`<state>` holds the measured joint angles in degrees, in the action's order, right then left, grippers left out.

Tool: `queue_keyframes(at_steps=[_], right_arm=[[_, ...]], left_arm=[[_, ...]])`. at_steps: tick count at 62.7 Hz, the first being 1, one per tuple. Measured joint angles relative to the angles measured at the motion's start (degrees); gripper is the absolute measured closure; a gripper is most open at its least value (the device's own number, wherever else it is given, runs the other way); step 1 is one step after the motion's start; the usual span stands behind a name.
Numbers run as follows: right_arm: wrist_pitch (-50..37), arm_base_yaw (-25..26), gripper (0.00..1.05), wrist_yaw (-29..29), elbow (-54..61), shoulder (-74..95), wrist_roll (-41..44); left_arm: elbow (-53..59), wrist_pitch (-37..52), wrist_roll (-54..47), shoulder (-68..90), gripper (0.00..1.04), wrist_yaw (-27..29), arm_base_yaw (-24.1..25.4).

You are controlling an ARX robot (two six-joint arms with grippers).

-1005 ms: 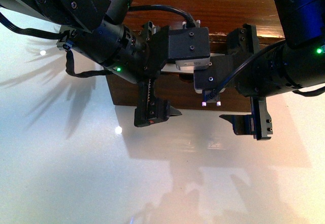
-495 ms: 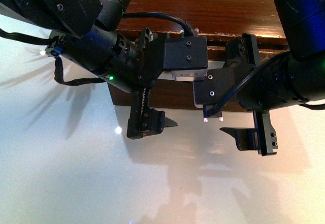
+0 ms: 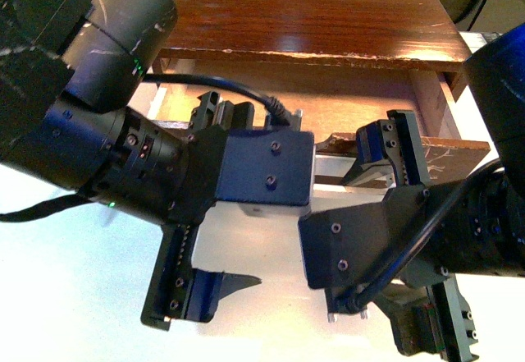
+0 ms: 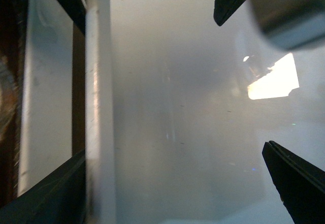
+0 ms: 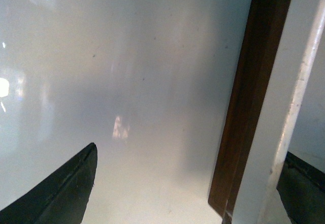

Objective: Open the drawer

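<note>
The drawer [image 3: 456, 153] stands pulled out from under the dark wooden top, its pale interior [image 3: 353, 91] showing. Its scuffed brown front is mostly hidden behind my arms. A piece of the white bar handle [image 3: 330, 166] shows between the two wrists. My left gripper [image 3: 215, 202] is open, and in the left wrist view [image 4: 172, 193] the handle [image 4: 99, 102] runs between its fingers, close to one fingertip [image 4: 56, 193]. My right gripper [image 3: 410, 239] is open, and in its wrist view [image 5: 183, 193] the handle [image 5: 277, 127] and the front's brown edge [image 5: 249, 107] lie next to one fingertip [image 5: 304, 188].
The glossy white table top [image 3: 74, 296] spreads below and to the left of the cabinet. The cabinet's dark wooden top [image 3: 312, 9] fills the upper part of the front view. Both arms crowd the space in front of the drawer.
The drawer has slid out toward me and its pale interior now shows. Both grippers have come back toward the camera with it and look much larger.
</note>
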<state>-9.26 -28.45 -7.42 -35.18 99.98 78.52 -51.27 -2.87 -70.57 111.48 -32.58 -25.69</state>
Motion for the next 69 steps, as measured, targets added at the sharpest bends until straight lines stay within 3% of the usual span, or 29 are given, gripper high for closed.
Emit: queue_keyframes(at_steps=[24,44,56,69], right_arm=[[-3.8,-2.23,0.09,0.96,5.11,-3.85,-5.16],[4.74,2.78,0.09,-6.51,6.12,-17.09,-11.89],[7.96,10.93,0.09,-11.78,6.16,-26.99,-18.49],[5.77,24.41,0.09,-13.66,7.58,-39.3,-33.77]], left_arm=[[7.48,6.82,3.78,-4.57,0.08,0.68,0.57],[7.78,0.44,13.9,-16.52,0.08,-7.63,8.33],[7.78,0.09,22.8,-22.8,0.08,-13.64,16.28],[9.53,14.19,44.74,-29.81,0.08,-16.11,31.12]])
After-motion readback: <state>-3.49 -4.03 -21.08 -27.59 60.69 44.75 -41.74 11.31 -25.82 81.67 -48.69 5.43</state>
